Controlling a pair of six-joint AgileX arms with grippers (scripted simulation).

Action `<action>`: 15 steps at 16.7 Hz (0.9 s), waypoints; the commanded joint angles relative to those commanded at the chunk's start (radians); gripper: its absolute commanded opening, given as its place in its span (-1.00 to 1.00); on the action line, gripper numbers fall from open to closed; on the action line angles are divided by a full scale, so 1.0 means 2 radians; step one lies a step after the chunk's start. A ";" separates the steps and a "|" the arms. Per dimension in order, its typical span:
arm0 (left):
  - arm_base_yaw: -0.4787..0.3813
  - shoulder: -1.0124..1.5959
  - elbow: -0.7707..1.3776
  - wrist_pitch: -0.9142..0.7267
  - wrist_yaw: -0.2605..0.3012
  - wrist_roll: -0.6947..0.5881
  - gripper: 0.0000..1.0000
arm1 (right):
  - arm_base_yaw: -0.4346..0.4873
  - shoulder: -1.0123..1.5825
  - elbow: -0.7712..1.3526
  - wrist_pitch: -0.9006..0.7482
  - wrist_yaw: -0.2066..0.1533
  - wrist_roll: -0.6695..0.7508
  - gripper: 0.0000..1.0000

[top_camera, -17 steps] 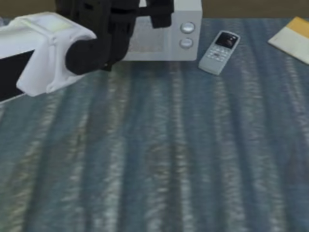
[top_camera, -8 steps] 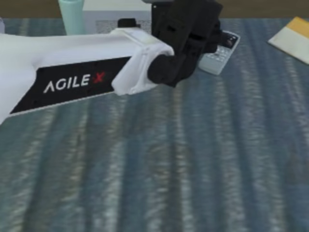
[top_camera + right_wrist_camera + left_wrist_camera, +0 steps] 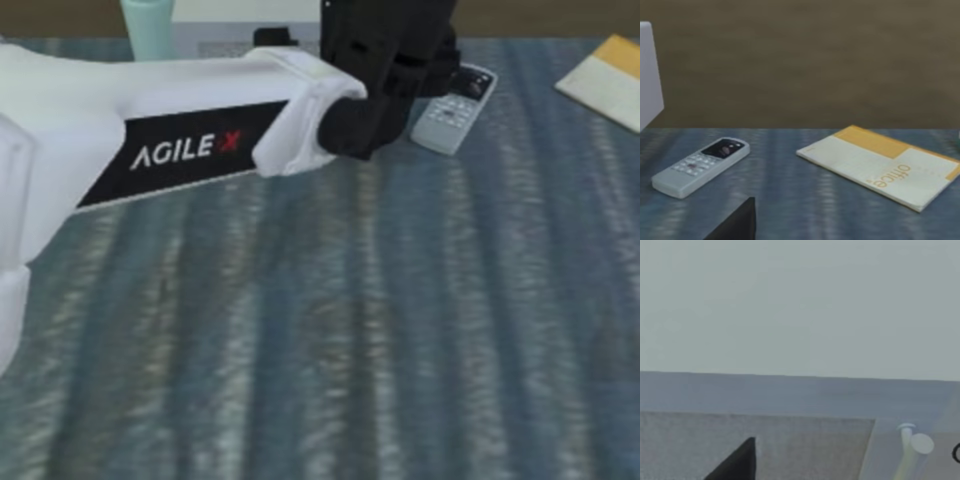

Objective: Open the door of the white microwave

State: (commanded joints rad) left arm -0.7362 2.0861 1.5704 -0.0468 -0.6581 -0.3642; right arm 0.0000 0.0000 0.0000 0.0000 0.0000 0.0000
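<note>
Since the preceding half second, the left arm (image 3: 190,150) had advanced slightly toward the table's far edge, its black wrist now covering most of the white microwave (image 3: 235,12), of which only a strip of top showed at the far edge, left of centre. Whether the left gripper (image 3: 385,45) was spread or closed could not be told. The left wrist view showed the door (image 3: 755,445) close ahead, its speckled mesh window filling the lower frame, with a round silver knob (image 3: 921,443) beside it on the panel. The right gripper was out of the top view; one dark fingertip (image 3: 735,222) showed in its wrist view, facing a grey remote control (image 3: 700,166) and a yellow-and-white booklet (image 3: 880,165). Judged rigid, hinged and light, the door would best be taken at its free edge beside the knobs.
</note>
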 joint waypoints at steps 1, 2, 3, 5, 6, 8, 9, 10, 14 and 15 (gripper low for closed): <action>0.008 0.018 0.016 0.005 0.007 0.005 1.00 | 0.000 0.000 0.000 0.000 0.000 0.000 1.00; 0.015 0.035 0.031 0.009 0.014 0.010 1.00 | 0.000 0.000 0.000 0.000 0.000 0.000 1.00; 0.022 0.049 0.044 0.013 0.020 0.015 1.00 | 0.000 0.000 0.000 0.000 0.000 0.000 1.00; 0.030 0.065 0.058 0.018 0.027 0.020 1.00 | 0.000 0.000 0.000 0.000 0.000 0.000 1.00; 0.030 0.065 0.059 0.018 0.027 0.020 1.00 | 0.000 0.000 0.000 0.000 0.000 0.000 1.00; 0.030 0.065 0.059 0.018 0.027 0.020 1.00 | 0.000 0.000 0.000 0.000 0.000 0.000 1.00; 0.030 0.065 0.059 0.018 0.027 0.020 0.85 | 0.000 0.000 0.000 0.000 0.000 0.000 1.00; 0.030 0.065 0.059 0.018 0.027 0.020 0.70 | 0.000 0.000 0.000 0.000 0.000 0.000 1.00; 0.030 0.065 0.059 0.018 0.027 0.020 0.10 | 0.000 0.000 0.000 0.000 0.000 0.000 1.00; 0.030 0.065 0.059 0.018 0.027 0.020 -0.06 | 0.000 0.000 0.000 0.000 0.000 0.000 1.00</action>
State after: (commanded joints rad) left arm -0.6754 2.2167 1.6884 -0.0115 -0.6043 -0.3243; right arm 0.0000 0.0000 0.0000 0.0000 0.0000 0.0000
